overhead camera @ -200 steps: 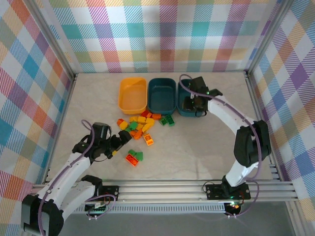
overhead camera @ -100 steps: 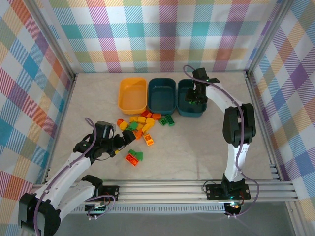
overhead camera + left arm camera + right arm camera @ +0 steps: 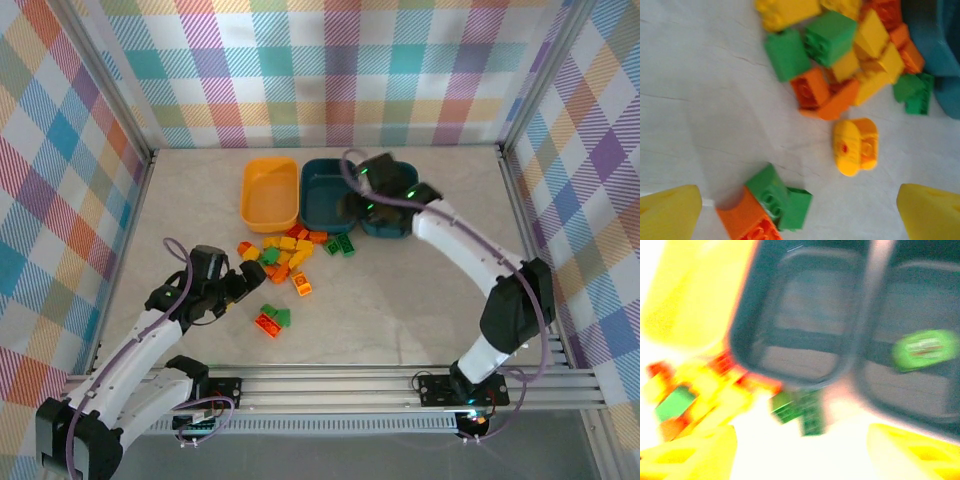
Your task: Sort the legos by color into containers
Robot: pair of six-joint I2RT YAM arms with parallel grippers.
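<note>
A heap of red-orange, yellow and green legos (image 3: 285,250) lies in front of three containers: an orange-yellow tub (image 3: 270,192), a middle teal tub (image 3: 328,190) and a right teal tub (image 3: 398,222). In the blurred right wrist view one green lego (image 3: 925,350) lies in the right teal tub (image 3: 910,390). My right gripper (image 3: 352,210) hangs open over the near edges of the two teal tubs, holding nothing, with two green legos (image 3: 800,412) below it. My left gripper (image 3: 800,220) is open above an orange lego (image 3: 752,220) joined to a green one (image 3: 785,200).
A yellow-and-orange brick (image 3: 855,146) lies alone between the heap and the orange-green pair (image 3: 272,320). Checked walls and metal posts close in the table on three sides. A metal rail (image 3: 380,385) with the arm bases runs along the near edge.
My right gripper has swung left from above the right teal tub to the tubs' near edges, and its jaws have opened wider. The left gripper has barely moved.
</note>
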